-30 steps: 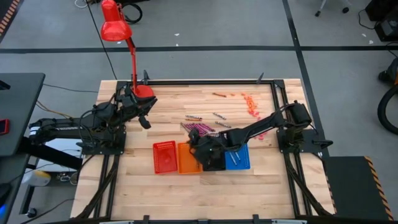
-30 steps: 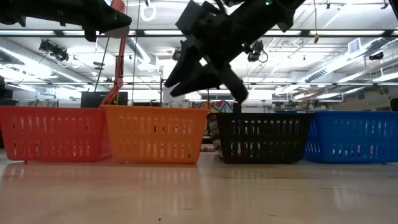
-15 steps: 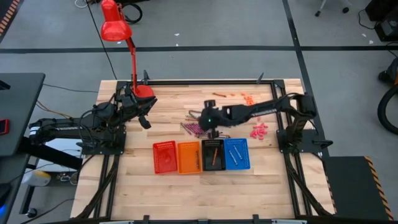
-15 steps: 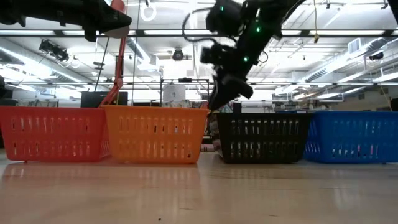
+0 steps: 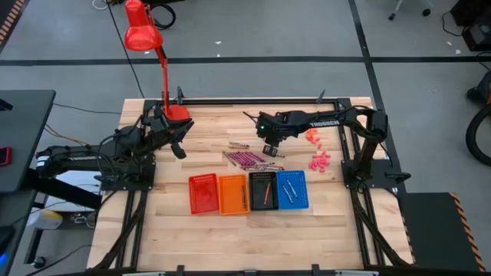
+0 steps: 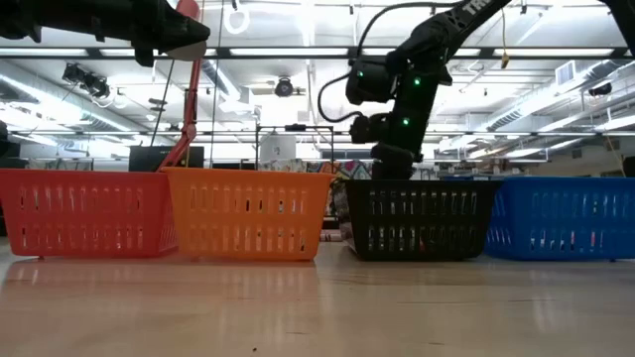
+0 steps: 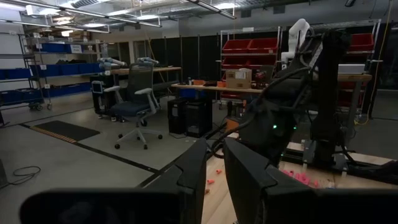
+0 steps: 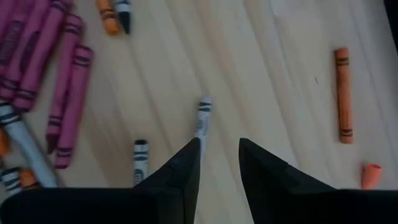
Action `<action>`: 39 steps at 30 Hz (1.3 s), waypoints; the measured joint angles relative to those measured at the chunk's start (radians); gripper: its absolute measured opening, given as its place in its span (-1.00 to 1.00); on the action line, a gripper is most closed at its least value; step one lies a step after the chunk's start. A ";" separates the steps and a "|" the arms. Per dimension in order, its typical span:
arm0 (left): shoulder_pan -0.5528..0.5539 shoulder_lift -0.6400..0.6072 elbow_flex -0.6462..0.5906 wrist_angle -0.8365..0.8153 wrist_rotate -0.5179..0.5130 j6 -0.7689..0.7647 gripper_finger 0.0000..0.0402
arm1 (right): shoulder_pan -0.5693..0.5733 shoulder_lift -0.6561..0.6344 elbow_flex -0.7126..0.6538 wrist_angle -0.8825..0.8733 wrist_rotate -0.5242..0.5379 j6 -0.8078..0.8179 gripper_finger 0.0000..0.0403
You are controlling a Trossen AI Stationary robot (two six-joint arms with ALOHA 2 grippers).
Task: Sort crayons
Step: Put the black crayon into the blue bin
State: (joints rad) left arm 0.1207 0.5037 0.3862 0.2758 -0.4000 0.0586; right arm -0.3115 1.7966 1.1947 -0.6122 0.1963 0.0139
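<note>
The right gripper [image 8: 219,163] hangs above the pale wooden tabletop [image 8: 267,74] with its two dark fingers [image 8: 186,171] slightly parted and nothing between them. A thin silvery-grey wax crayon [image 8: 202,119] lies just beyond one fingertip; another grey one [image 8: 140,160] lies beside that finger. A cluster of magenta paper-wrapped crayons [image 8: 53,74] lies farther out on that side, and an orange crayon [image 8: 342,94] well off the other finger. The left gripper [image 5: 178,143] waits near the red desk lamp [image 5: 146,46], fingers [image 7: 193,180] narrowly parted, empty.
</note>
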 joint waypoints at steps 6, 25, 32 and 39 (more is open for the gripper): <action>0.000 0.000 0.000 0.000 0.000 0.000 -0.66 | -0.013 0.000 -0.056 0.022 -0.029 0.014 -0.43; 0.000 0.000 0.000 0.001 0.000 0.000 -0.66 | -0.059 -0.002 -0.186 0.136 -0.112 0.079 -0.43; 0.000 0.000 0.000 0.001 0.000 -0.001 -0.66 | -0.056 -0.002 -0.189 0.127 -0.112 0.057 -0.59; 0.000 0.000 0.000 0.001 0.000 -0.001 -0.66 | -0.056 -0.003 -0.190 0.116 -0.112 0.042 -0.94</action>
State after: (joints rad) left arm 0.1207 0.5037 0.3862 0.2764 -0.4000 0.0578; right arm -0.3672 1.7939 1.0050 -0.4959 0.0841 0.0562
